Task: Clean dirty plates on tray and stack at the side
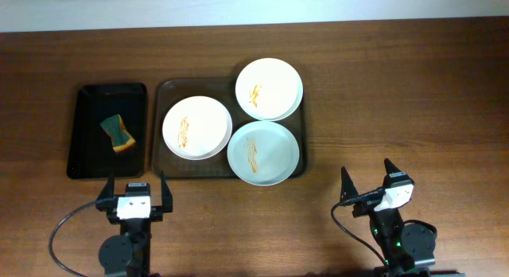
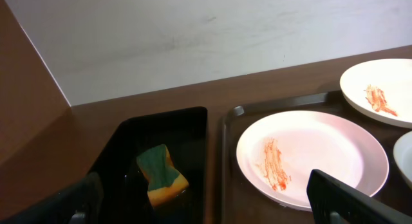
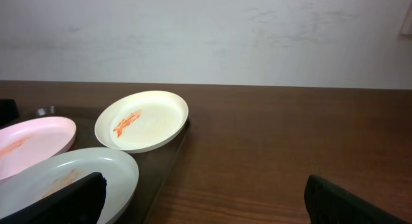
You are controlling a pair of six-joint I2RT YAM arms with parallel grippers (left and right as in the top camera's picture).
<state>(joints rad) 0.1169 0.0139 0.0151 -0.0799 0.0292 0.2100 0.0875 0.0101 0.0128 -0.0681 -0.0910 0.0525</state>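
Observation:
Three plates with orange-brown smears lie on the dark brown tray [image 1: 167, 90]: a white plate [image 1: 197, 127] at the left, a white plate [image 1: 269, 88] at the back right and a pale bluish-white plate [image 1: 263, 153] at the front right. The left white plate also shows in the left wrist view [image 2: 312, 156], the back plate in the right wrist view [image 3: 142, 120]. My left gripper [image 1: 134, 186] is open and empty in front of the tray's left corner. My right gripper [image 1: 367, 178] is open and empty, to the right of the tray.
A smaller black tray [image 1: 83, 142] stands left of the brown tray and holds a green and yellow sponge [image 1: 117, 132], which also shows in the left wrist view [image 2: 161, 174]. A pale wall runs behind the table's far edge.

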